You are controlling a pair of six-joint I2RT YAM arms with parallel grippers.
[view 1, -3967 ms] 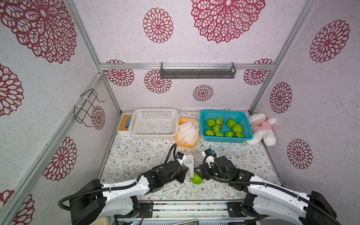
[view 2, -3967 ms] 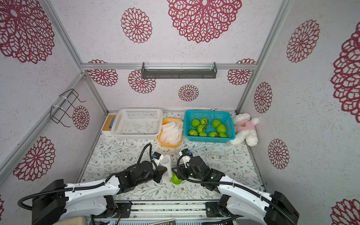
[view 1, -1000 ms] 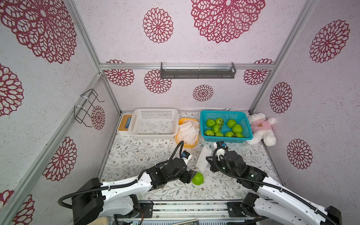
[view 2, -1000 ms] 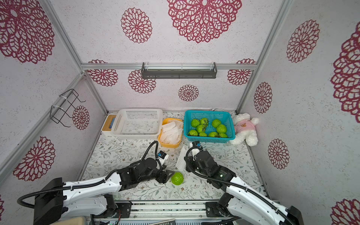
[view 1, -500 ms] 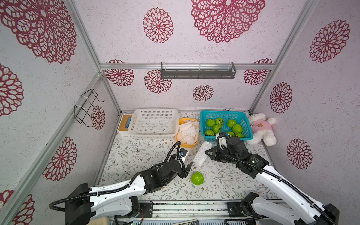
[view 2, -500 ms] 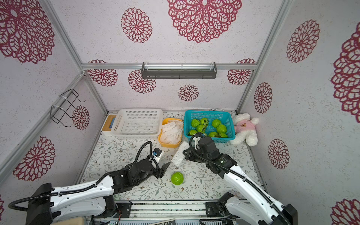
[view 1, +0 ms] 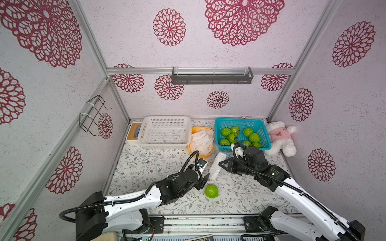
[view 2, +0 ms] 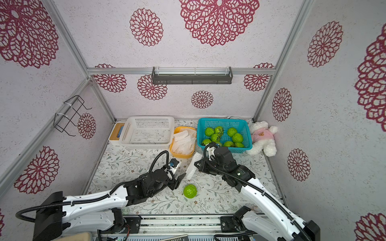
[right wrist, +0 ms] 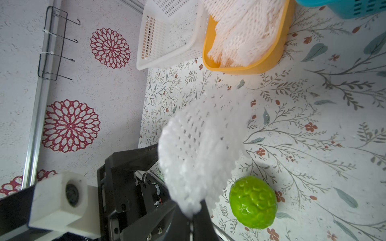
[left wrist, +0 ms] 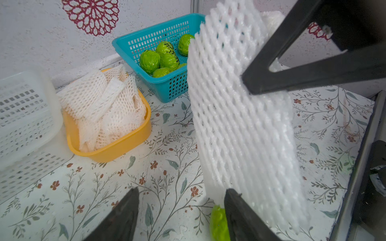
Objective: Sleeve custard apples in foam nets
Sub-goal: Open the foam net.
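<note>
While our right gripper (view 1: 221, 163) stays out of it, clenched on the foam net (view 1: 215, 171), the left gripper (left wrist: 181, 192) gapes empty beside the net's lower end. The custard apple (view 1: 211, 191) sits on the worktop (view 1: 146, 167) just beside it. We'd pinch one layer only and spread the mouth wide.

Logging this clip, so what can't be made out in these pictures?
Left wrist view: loose custard apple, behind a finger of the left tool and cut by the edge.
Right wrist view: teal basket, cut by the edge.
Right wrist view: foam net, blurred close up.
</note>
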